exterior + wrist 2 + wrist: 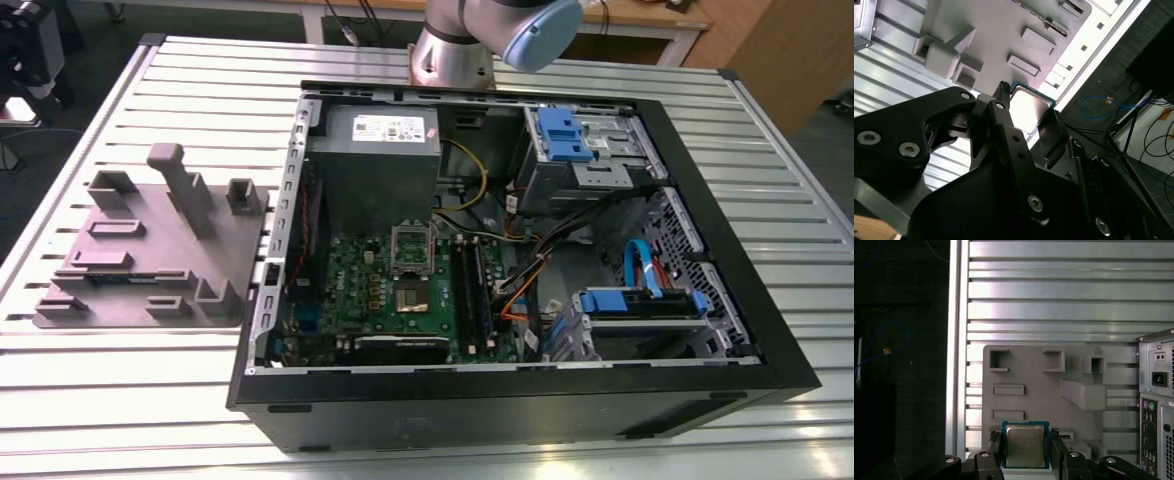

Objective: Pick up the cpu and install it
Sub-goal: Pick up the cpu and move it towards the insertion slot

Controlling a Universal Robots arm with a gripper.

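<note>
Jaws narrowed to the width of the cpu (1025, 447), one black finger (996, 450) pressed against each of two opposite edges. Gripper (1026, 437) clamped on the chip, as seen in both wrist views. Silvery lid turned toward the first wrist view, with a thin green border around it. The chip's underside is clear of what lies below.

Directly behind the cpu, a grey moulded tray (1044, 390) with rectangular recesses and raised blocks. Under the tray, a slatted metal table (1054, 290). Just beside the tray in the first wrist view, the rear of a computer case (1156, 405) with ports and a power inlet.

In the exterior view, tray to the exterior view's left of the case, which lies on its side, open on top. Inside the case, a green motherboard (360, 295) lying flat, with a socket (411, 292) near its middle. Beyond the board, a grey box (380, 160). Blue brackets (561, 135) toward the exterior view's right. Arm (454, 50) rising from the table's far edge, behind the case.
</note>
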